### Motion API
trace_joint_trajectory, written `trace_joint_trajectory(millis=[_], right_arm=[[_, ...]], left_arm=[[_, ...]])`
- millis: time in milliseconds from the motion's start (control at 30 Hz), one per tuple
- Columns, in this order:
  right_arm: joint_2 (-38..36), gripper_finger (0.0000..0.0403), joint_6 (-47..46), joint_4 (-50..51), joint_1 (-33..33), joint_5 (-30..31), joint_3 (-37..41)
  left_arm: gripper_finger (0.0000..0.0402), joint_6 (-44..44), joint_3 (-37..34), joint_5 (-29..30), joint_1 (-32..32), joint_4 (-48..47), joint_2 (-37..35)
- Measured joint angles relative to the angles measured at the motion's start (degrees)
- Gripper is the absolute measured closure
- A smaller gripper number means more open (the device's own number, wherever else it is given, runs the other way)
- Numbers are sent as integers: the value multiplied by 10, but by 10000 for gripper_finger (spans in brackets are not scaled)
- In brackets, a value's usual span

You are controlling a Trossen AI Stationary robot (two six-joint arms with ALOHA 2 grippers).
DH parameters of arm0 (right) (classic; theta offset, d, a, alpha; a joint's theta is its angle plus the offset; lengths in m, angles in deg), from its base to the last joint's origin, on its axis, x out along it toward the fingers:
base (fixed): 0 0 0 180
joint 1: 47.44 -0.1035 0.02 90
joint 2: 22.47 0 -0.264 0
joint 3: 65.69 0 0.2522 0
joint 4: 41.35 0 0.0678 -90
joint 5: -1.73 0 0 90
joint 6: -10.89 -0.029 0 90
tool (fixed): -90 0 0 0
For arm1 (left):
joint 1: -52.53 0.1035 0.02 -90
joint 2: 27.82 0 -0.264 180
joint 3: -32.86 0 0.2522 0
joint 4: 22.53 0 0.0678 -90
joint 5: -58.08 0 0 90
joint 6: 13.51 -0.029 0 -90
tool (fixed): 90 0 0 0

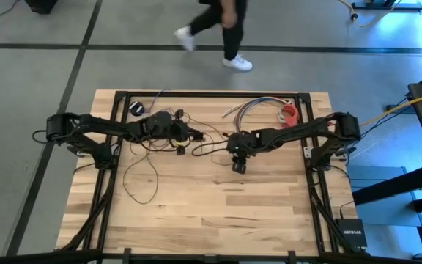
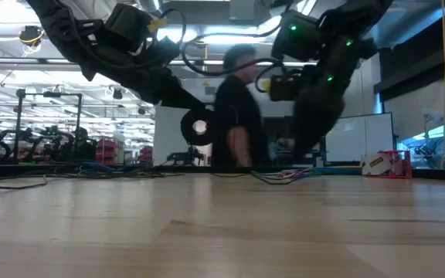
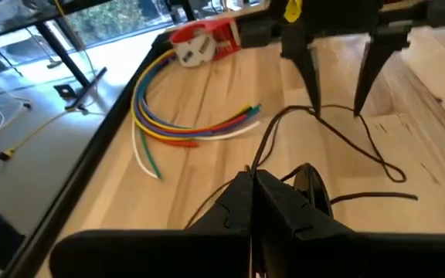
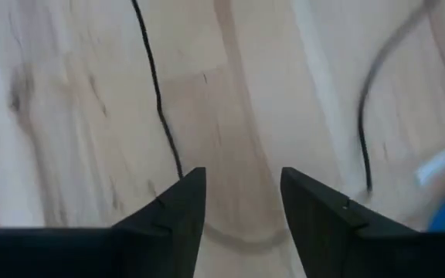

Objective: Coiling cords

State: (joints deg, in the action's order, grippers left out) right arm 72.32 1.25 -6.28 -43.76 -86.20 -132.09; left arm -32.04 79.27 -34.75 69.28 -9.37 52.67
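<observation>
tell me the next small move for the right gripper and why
Probably raise the right gripper toward the left gripper's fingers to take the cord. Its jaws stand open above bare wood with nothing between them, while the left gripper is shut, seemingly pinching the cord beside loose loops.

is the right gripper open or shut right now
Open. In the right wrist view the right gripper shows a clear gap of bare table between its two fingers, with the cord lying beyond them, not pinched.
</observation>
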Motion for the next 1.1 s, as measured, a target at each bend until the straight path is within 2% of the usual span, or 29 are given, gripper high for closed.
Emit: trace_joint_trajectory(millis=[100,167,267,433,500,567,833,900,967,1100], right_arm=[[-17,230,-20,32,0,-1,0],[-18,230,-19,6,1,6,0],[-10,230,5,-77,1,33,0],[19,230,91,-256,1,38,0],[21,230,132,-274,1,39,-5],[16,230,162,-237,3,66,-23],[-86,230,191,68,10,205,-103],[-113,230,192,87,10,200,-102],[-130,230,210,60,18,167,-95],[-128,230,277,-96,39,69,-66]], left_arm=[[400,1,0,0,0,6,0],[400,1,0,0,-1,14,0],[400,0,0,0,-3,23,0],[400,0,0,0,-3,16,0],[400,0,0,0,-3,19,0],[400,-1,0,0,-3,21,-1],[400,-6,0,0,-14,26,-31],[400,-15,0,0,-19,27,-43],[400,-25,0,-3,-23,37,-55],[400,-45,0,-46,-25,137,-67]])
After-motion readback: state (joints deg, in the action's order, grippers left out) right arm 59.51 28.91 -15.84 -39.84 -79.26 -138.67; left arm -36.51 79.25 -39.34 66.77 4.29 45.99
